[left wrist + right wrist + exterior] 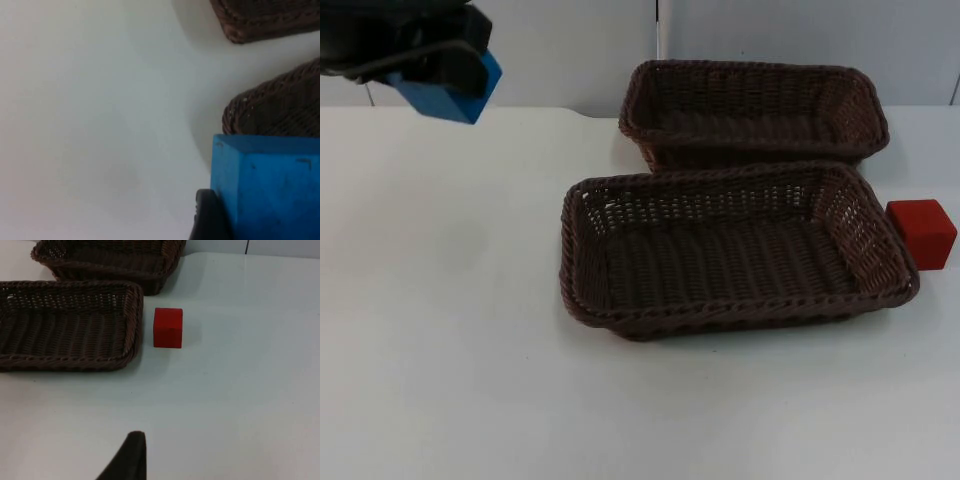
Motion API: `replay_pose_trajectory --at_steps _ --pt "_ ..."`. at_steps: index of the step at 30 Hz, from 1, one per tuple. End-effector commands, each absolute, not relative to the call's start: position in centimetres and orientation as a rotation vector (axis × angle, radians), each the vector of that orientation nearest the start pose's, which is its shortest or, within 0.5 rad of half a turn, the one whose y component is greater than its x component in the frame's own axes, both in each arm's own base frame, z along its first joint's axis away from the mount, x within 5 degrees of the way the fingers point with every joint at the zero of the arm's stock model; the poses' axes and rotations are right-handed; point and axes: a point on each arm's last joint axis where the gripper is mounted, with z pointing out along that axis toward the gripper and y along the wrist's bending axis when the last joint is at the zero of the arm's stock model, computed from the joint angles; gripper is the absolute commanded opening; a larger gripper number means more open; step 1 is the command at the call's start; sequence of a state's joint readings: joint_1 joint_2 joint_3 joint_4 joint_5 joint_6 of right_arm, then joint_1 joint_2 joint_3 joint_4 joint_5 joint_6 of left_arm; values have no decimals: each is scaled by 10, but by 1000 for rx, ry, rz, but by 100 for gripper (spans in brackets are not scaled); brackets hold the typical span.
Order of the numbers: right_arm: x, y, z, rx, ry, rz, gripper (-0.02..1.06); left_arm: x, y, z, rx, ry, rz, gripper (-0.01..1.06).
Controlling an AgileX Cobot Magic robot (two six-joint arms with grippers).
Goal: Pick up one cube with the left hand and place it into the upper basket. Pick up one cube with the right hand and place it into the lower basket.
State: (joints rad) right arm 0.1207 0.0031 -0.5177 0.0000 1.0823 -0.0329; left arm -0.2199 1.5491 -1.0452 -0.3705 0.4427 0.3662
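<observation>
White table [470,350] — left gripper [445,75] clutching blue cube [455,90]

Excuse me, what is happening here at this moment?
The left gripper holds a blue cube in the air, off to the left of two empty brown wicker baskets, the upper basket and the lower basket. A red cube lies on the white table beside the lower basket. The right arm waits.

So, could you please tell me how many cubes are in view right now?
2: the blue cube is held in the left gripper above the table; the red cube sits beside the lower basket.
</observation>
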Motion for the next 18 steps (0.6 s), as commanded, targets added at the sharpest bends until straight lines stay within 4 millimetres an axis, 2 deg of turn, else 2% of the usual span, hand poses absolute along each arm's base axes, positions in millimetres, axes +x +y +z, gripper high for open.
replay_pose_trajectory --at_steps 1,10,18 --pt "-8 0 280 -156 2041 57 105 328 -92 261 346 2364 -305 0" --pt "-8 0 280 -156 2041 57 105 374 -123 254 426 2338 -326 0" --pt "-8 0 280 -156 2041 57 105 409 -137 238 410 2355 -369 0"
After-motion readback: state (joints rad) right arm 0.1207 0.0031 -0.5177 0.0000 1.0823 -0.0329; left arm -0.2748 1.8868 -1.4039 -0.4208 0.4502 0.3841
